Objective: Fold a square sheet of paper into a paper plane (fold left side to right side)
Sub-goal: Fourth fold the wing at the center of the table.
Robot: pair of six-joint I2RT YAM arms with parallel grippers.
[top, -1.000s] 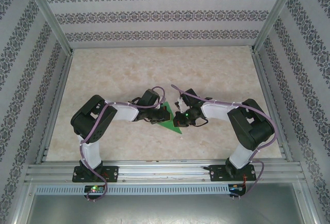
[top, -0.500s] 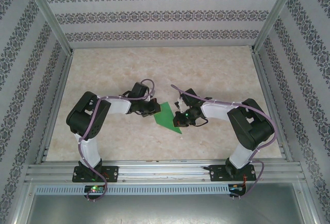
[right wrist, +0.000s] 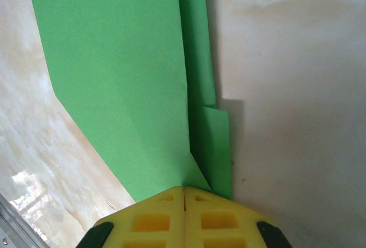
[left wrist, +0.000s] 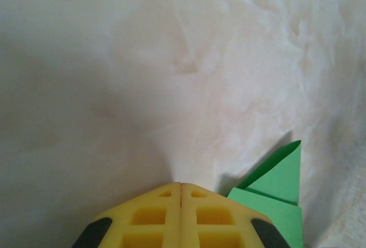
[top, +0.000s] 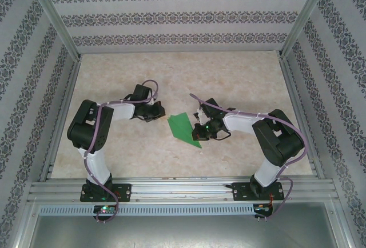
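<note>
Jaws left clenched empty, beside green paper [top: 184, 128] | jaws right clenched, tips over its edge | table [top: 240, 82], patterned walls [top: 171, 16]

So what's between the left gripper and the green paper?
Just bare table between the left gripper and the paper, in the top view.

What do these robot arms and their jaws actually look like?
Both the left arm and right arm have chunky black joints joined by white tubular links, with a lilac cable looping along each. A small green light glows near the right wrist. The jaws are yellow, moulded with square hollows, black at the outer corners.
</note>
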